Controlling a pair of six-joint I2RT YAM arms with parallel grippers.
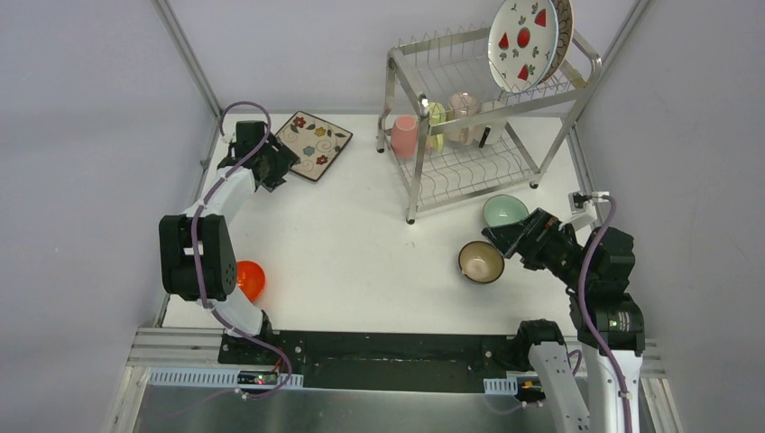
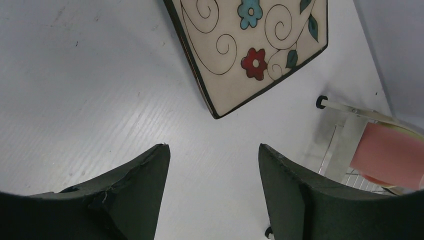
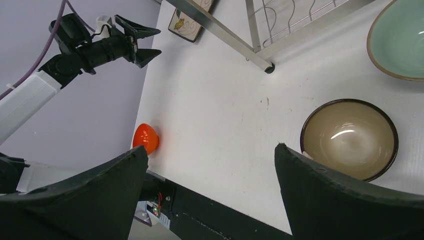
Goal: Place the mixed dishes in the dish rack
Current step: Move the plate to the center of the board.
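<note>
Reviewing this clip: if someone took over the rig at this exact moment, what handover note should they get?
Left tool: open, empty, just short of the square floral plate, not touching it.
Right tool: open, empty, above the table near the brown bowl and mint bowl.
Done: the red-petal round plate stands on the dish rack's top tier. The pink cup and pale cups sit on the lower tier.
To do: the square floral plate, brown bowl, mint bowl and the orange bowl by the left arm's base are all on the table.
</note>
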